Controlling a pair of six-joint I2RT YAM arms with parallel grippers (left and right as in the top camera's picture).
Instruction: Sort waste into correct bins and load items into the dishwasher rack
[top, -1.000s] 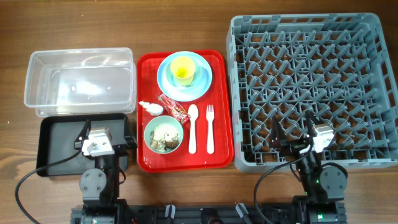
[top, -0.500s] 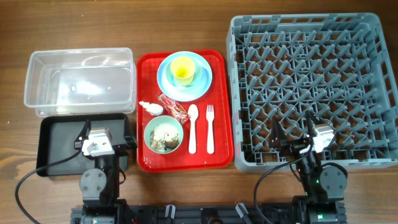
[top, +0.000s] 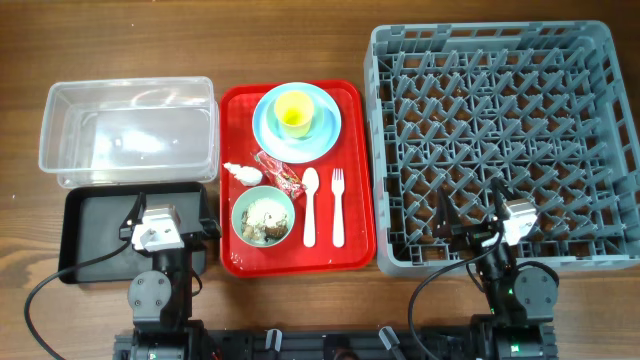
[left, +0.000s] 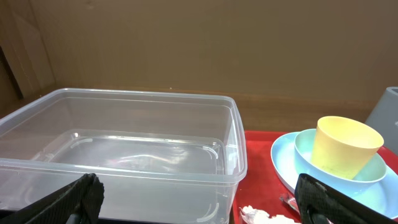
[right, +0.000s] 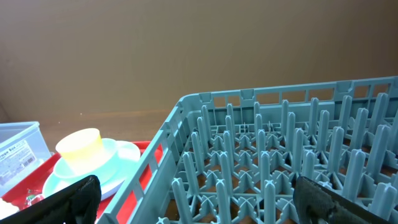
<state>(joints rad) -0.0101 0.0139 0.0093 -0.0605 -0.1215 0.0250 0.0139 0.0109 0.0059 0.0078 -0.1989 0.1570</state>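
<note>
From above, on the table, the red tray (top: 355, 230) holds the pale blue plate (top: 330, 140) with the yellow cup (top: 293, 112), the mint-green bowl (top: 237, 212) of food scraps (top: 264, 218), the wrapper (top: 278, 172), tissue (top: 240, 173), spoon (top: 309, 205) and fork (top: 337, 205). The clear tub (top: 128, 130) and black tray (top: 90, 230) lie to its left, the rack (top: 500, 140) to its right. Left wrist view: the left jaws stand wide apart, facing the tub. Right wrist view: the right jaws stand wide apart over the rack.
</note>
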